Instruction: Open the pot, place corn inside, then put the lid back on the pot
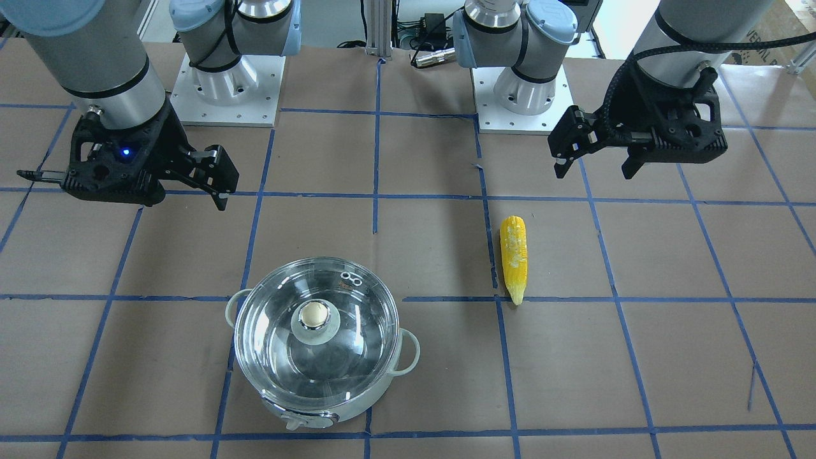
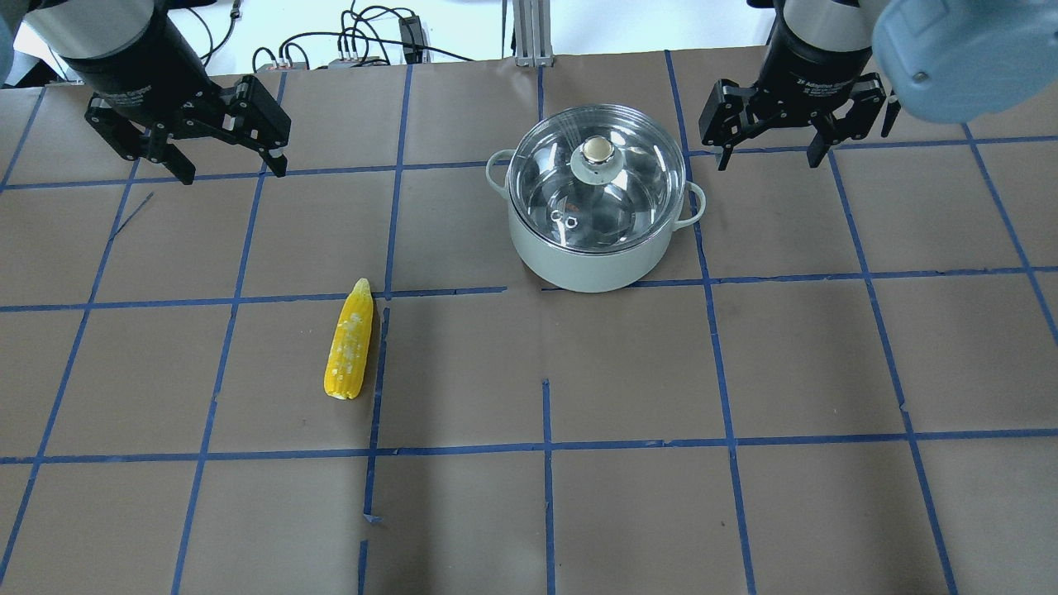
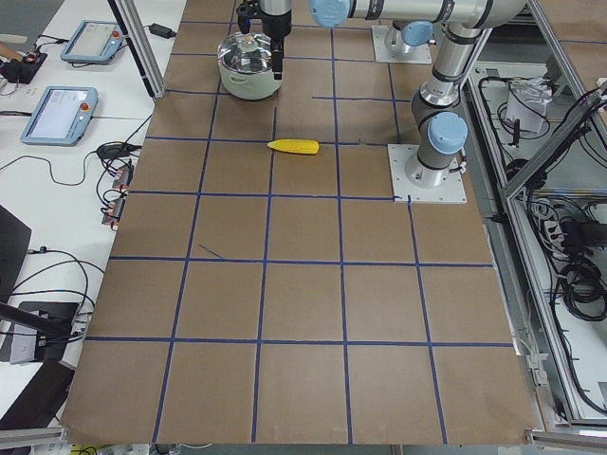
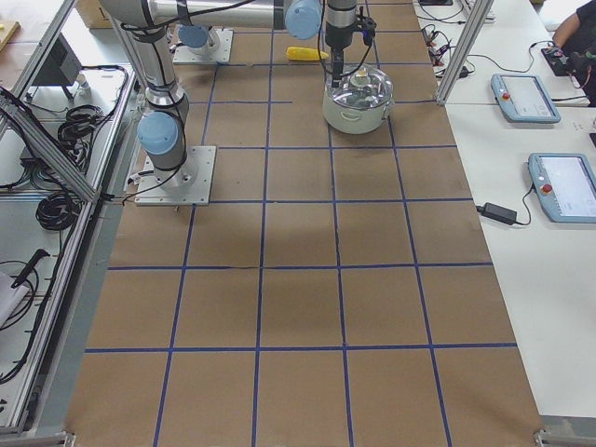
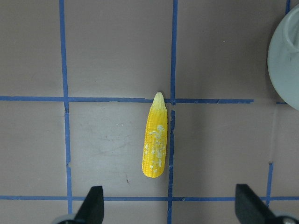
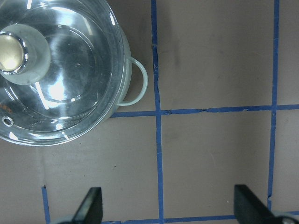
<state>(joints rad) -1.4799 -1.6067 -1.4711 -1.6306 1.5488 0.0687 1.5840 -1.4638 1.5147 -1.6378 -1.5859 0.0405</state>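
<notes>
The table (image 2: 628,372) is covered with brown paper, and blue tape lines (image 2: 545,450) divide it into squares. The left gripper (image 2: 234,169) hangs above the far part of the table on the robot's left. Its two fingers are spread wide and there is nothing between them. The right gripper (image 2: 770,153) hangs above the table just beside the pot (image 2: 591,264), on the pot's right. Its fingers are also spread wide and empty.

The pot stands on the far part of the table, a little right of the middle. The lid (image 2: 628,178) sits on it and closes it, and its knob (image 2: 597,149) points up. The corn (image 2: 350,343) lies flat on the paper on the robot's left, well apart from the pot. It is just beside a tape line, with the pointed end away from the robot. In the left wrist view it lies below the open fingers.
</notes>
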